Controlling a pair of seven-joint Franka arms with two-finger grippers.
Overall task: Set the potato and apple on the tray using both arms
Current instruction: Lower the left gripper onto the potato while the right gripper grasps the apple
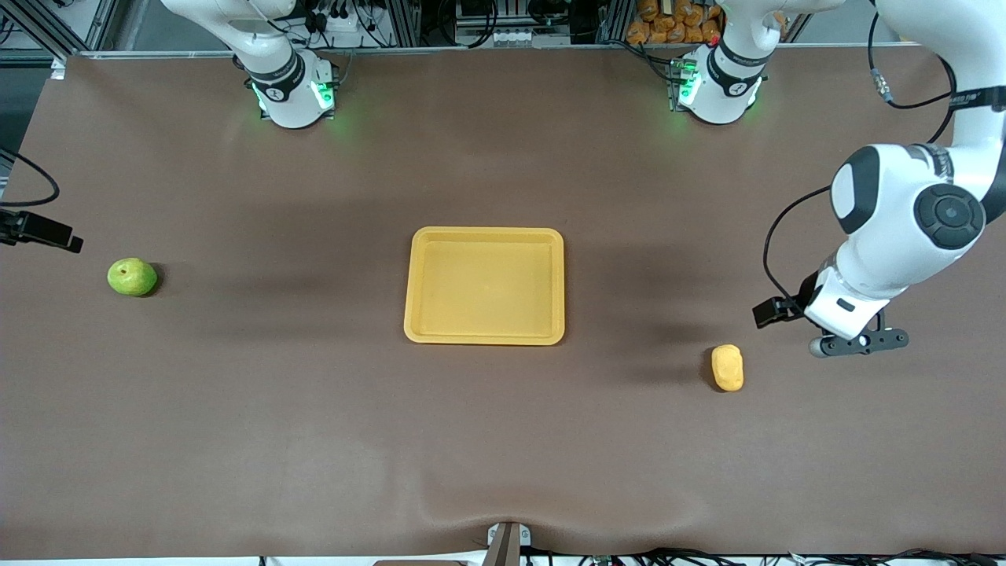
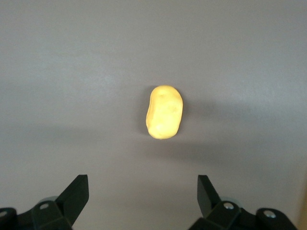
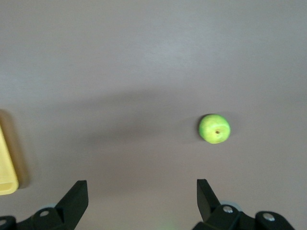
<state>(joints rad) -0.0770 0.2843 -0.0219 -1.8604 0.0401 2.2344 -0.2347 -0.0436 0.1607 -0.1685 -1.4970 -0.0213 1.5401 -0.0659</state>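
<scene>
Left gripper (image 2: 142,191) hangs released, fingers spread wide, above the brown table (image 1: 314,409) near the potato (image 1: 727,367), which lies toward the left arm's end. Right gripper (image 3: 142,192) is likewise released, apparently high over the table, the apple (image 1: 132,277) resting toward the right arm's end. Between the two lies the tray (image 1: 485,285), bare, well apart from both.

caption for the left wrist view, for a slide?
Left gripper open above the table, the potato lying ahead of its fingertips, not yet grasped.
</scene>
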